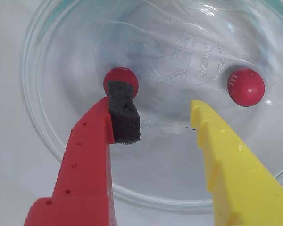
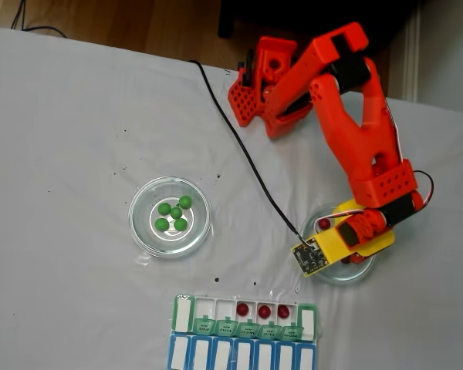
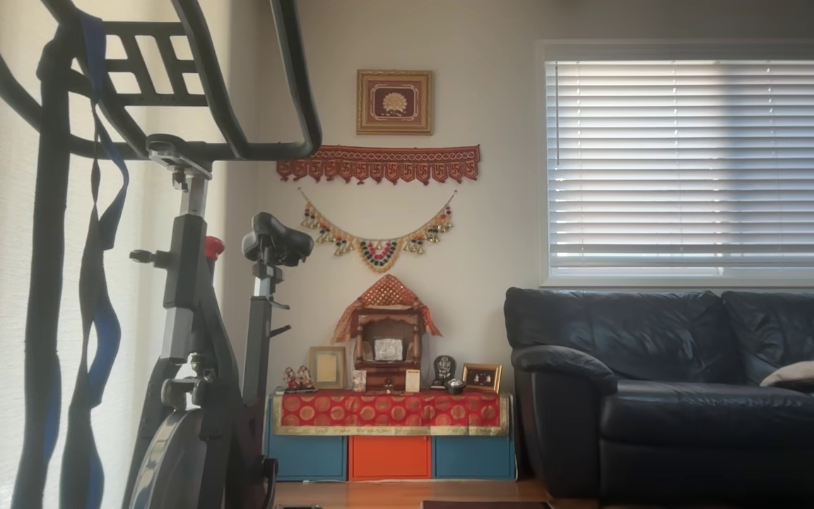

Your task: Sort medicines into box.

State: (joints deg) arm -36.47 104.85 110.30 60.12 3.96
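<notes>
The two-finger gripper (image 1: 158, 120) hangs over a clear round glass dish (image 1: 61, 155), its jaws spread wide and holding nothing. In the wrist view the red finger (image 1: 85, 160) with its dark foam pad (image 1: 124, 113) sits just in front of one dark red ball (image 1: 121, 81); whether they touch I cannot tell. The yellow finger (image 1: 231, 165) stands apart from a second dark red ball (image 1: 245, 87), off to the right.

In the fixed view, three red balls (image 2: 264, 311) lie in the open white compartments of the green-lidded pill organizer row (image 2: 247, 329). Five glossy green balls (image 2: 174, 213) rest in another glass dish (image 2: 143, 231) to the left on the white table (image 2: 62, 154).
</notes>
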